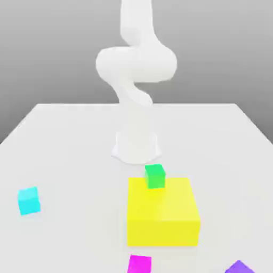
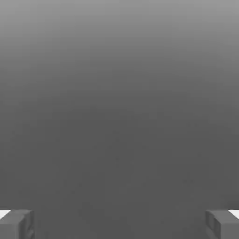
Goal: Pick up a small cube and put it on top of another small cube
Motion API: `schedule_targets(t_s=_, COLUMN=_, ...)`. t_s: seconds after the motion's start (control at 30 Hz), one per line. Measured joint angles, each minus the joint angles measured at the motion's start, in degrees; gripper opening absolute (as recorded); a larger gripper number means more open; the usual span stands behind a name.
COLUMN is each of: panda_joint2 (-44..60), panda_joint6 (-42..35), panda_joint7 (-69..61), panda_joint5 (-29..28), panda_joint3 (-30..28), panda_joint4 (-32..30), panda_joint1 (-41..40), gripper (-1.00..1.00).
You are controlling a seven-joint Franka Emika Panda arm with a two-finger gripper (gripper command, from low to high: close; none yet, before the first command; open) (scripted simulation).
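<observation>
Four small cubes present: risk of seizing green cube on yellow block, twelve o'clock, instead of cyan cube; gripper spread wide, empty.

No text, label, brand, number or sign can be read on anything here.

Plain cyan small cube; green cube; yellow block; magenta cube; purple block; white counter; white arm.
</observation>
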Motion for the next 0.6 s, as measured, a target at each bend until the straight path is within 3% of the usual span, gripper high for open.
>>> schedule_targets(t_s=0.37, panda_joint2=23.0, panda_joint6=12.5, panda_joint7=10.8, panda_joint5=-1.0, panda_joint3=-7.9, panda_joint4=-9.5, panda_joint1=-12.5, gripper=0.0)
schedule_targets(t_s=0.6, panda_joint2=37.7, panda_joint6=20.4, panda_joint7=15.2, panda_joint5=1.6, panda_joint3=-14.2, panda_joint4=-15.5, panda_joint1=-20.0, gripper=0.0)
